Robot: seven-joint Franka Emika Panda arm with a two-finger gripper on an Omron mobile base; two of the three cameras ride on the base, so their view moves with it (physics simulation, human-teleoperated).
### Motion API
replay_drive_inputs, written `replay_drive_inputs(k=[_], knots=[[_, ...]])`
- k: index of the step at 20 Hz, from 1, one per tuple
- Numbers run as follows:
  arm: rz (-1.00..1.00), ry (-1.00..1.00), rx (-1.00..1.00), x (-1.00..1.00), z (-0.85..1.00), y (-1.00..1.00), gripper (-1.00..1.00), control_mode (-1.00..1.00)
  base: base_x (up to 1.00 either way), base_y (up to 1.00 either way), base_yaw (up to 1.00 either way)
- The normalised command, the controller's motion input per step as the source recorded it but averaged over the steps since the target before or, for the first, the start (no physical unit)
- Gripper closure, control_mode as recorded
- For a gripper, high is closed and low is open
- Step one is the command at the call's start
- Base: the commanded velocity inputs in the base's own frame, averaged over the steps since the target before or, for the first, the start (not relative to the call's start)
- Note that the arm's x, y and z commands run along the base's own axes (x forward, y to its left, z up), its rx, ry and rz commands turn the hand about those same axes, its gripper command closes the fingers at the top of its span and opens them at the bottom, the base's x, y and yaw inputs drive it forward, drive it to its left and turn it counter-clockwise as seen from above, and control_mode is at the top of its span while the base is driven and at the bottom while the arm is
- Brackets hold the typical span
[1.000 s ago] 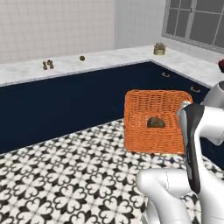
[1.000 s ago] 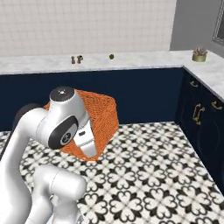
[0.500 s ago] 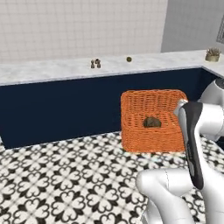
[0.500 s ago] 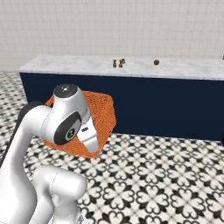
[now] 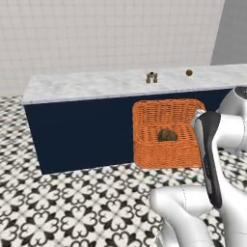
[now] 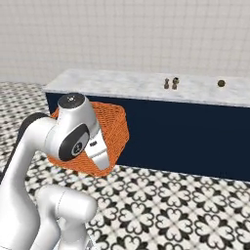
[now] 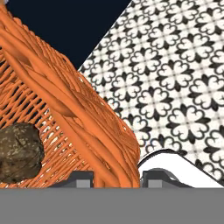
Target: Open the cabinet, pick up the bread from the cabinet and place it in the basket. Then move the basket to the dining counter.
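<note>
Patterned black-and-white tile floor (image 5: 72, 202) w/ a white tiled wall behind; the dining counter (image 5: 96, 84), marble top on plain navy base, runs across both base views. On its top sit two small dark shakers (image 5: 152, 77) and a small dark ball (image 5: 189, 73). Left base view: the basket (image 5: 166, 132) is held up off the floor in front of the counter base, the bread (image 5: 167, 135) lying inside it. Right base view: arm covers most of the basket (image 6: 114, 129), bread hidden. Hand view: gripper (image 7: 117, 177) narrow, fingers either side of the basket rim (image 7: 87, 127), clamped on it; bread (image 7: 18, 151) inside, just left of the rim.
</note>
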Motion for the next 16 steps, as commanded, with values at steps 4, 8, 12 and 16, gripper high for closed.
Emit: replay_drive_inputs(k=[4,8,12,16], knots=[[0.00,0.00,0.00,0.00,0.00,0.00,1.00,1.00,0.94,0.81,0.13],[0.00,0.00,0.00,0.00,0.00,0.00,1.00,1.00,0.93,0.14,0.06],[0.00,0.00,0.00,0.00,0.00,0.00,1.00,1.00,0.83,0.19,0.00],[0.00,0.00,0.00,0.00,0.00,0.00,1.00,1.00,0.70,0.48,-0.11]])
